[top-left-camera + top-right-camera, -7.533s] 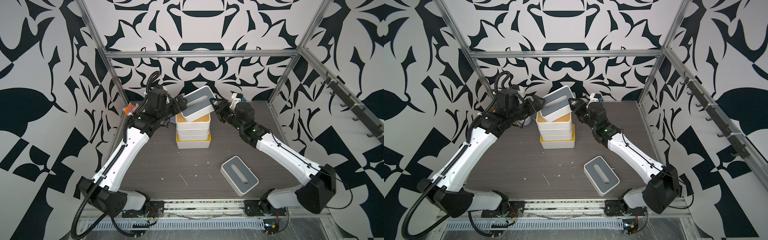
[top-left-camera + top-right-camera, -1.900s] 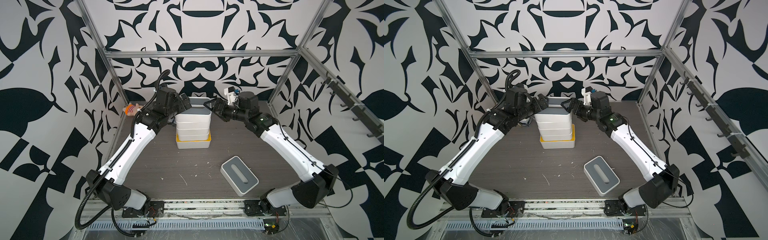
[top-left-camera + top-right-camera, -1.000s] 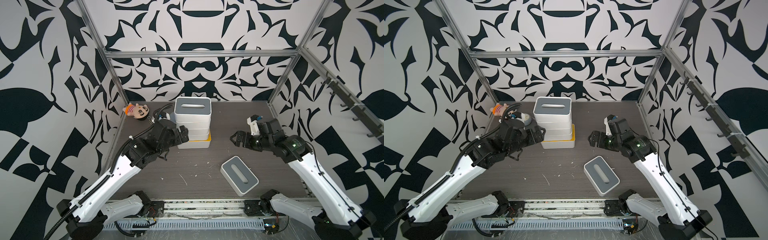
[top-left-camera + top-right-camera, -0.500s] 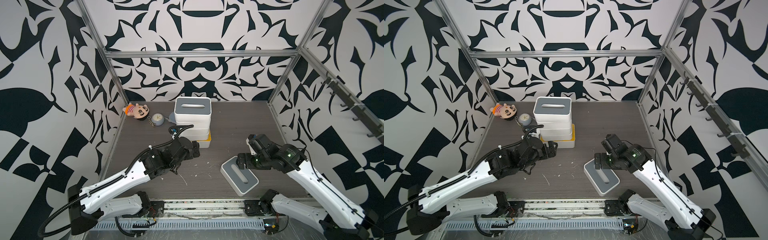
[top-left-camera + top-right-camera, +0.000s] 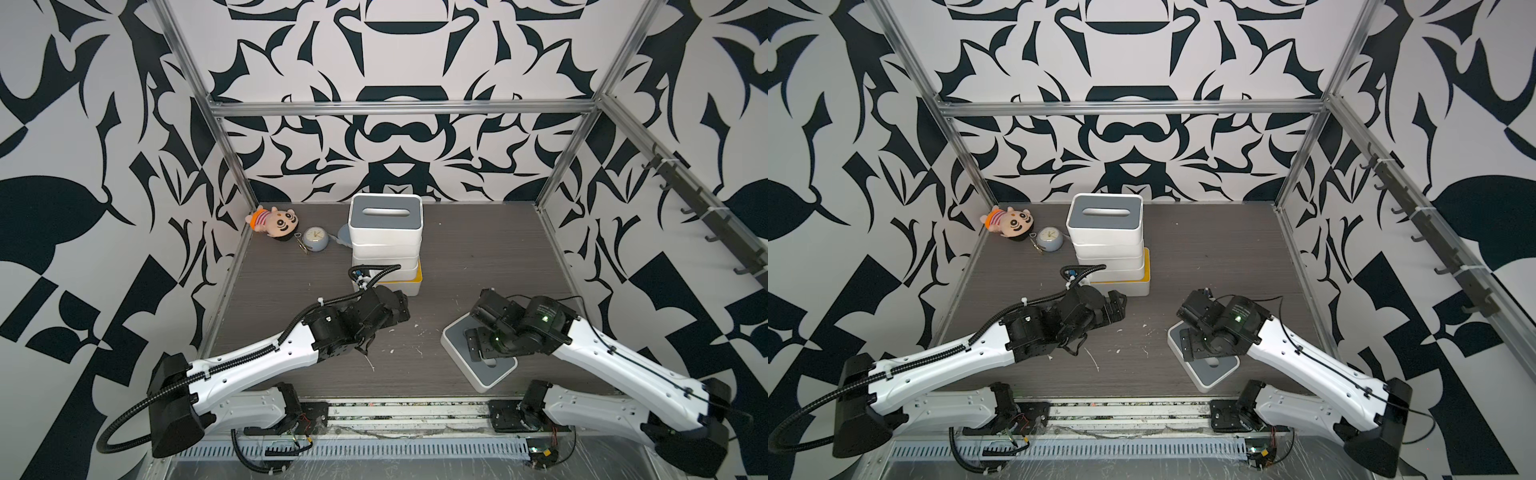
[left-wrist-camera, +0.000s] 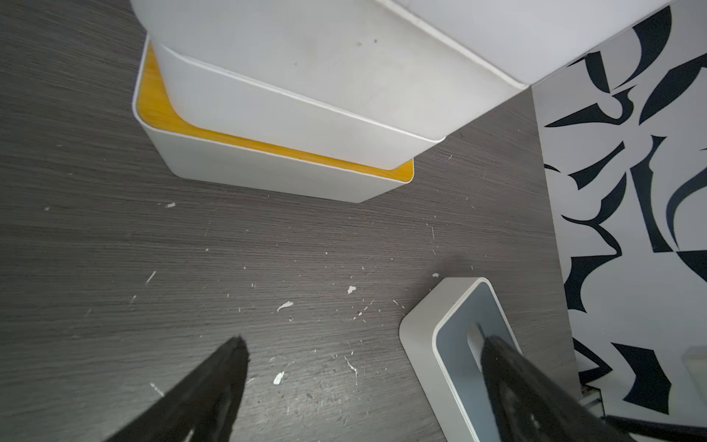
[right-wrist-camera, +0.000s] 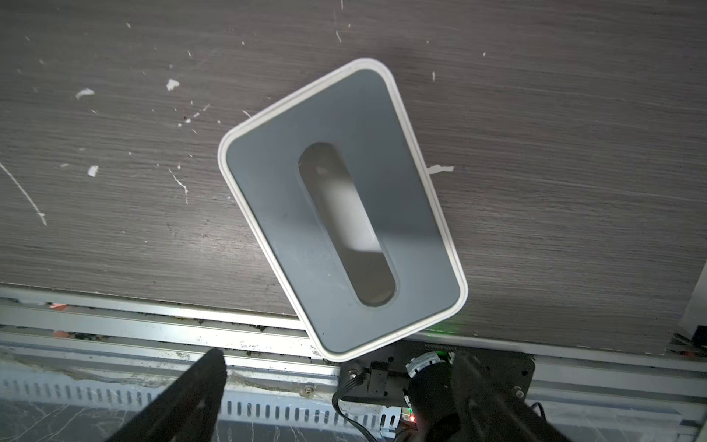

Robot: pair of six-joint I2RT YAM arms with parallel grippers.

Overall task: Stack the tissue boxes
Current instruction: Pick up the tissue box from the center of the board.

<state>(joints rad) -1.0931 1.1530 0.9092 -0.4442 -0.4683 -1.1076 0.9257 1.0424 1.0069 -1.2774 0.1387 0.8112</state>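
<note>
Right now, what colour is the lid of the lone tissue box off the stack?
Dark grey lid; best seen in the right wrist view.

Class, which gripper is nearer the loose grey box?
Right. The right gripper hovers over the grey box; the left gripper sits apart from it, nearer the stack.

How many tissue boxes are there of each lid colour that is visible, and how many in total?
Grey lid: 2 (stack's top box, loose box)
Yellow lid: 1 (bottom box)
Lid hidden: 3 (middle boxes)
Total: 6
</note>
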